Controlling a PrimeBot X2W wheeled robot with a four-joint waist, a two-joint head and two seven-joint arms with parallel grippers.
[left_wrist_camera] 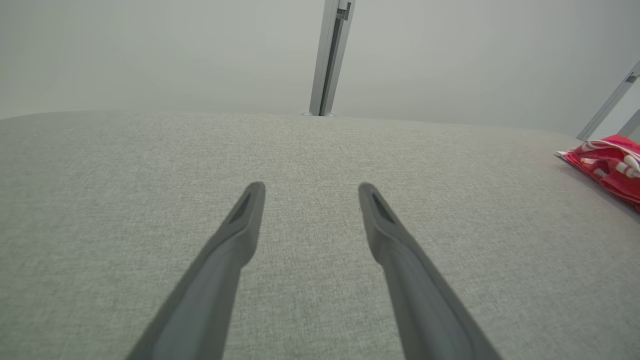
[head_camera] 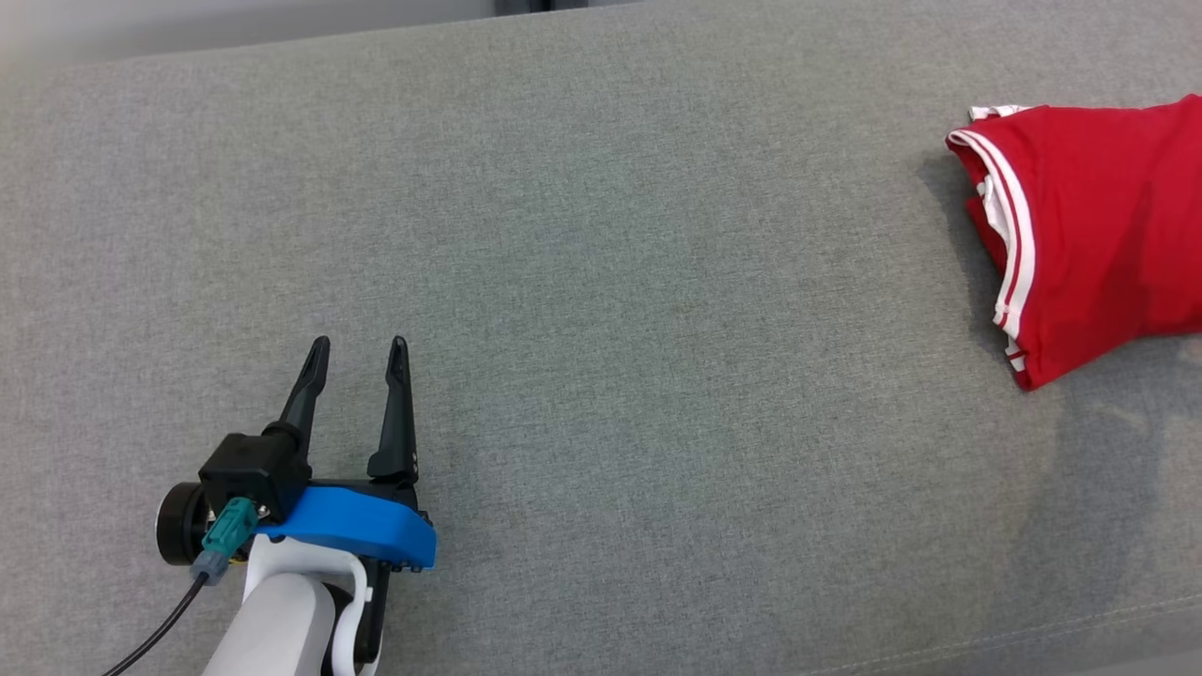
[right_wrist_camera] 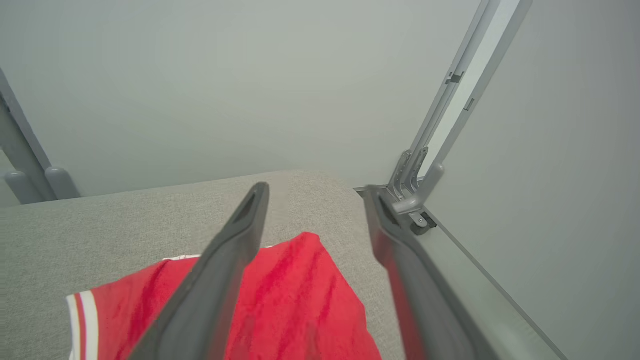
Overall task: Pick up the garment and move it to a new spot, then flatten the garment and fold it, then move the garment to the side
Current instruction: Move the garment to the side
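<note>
At about 7 o'clock in the head view, the left gripper (head_camera: pixel 361 343) is hovering low over the grey cloth-covered surface (head_camera: pixel 601 282), its two dark fingers standing apart with nothing between them, well away from the work. The wide middle of the surface is lying bare. Over at 3 o'clock, the garment (head_camera: pixel 1099 235) is resting at the far right side, running off that edge of the view, so its full outline cannot be told. In the right wrist view, the right gripper (right_wrist_camera: pixel 316 188) is hanging just above the cloth with its fingers spread and gripping nothing. Judging by this, the step in hand is the last one, leaving the folded piece at the side. To do it well, the right arm should be rising straight up off the fabric before swinging away, so that no fingertip is dragging the top layer and spoiling the fold, while the left arm is keeping clear. The garment is showing as bright red with white stripes along one hem, folded into a compact, layered bundle with its striped edge facing 9 o'clock and soft wrinkles crossing its top.
</note>
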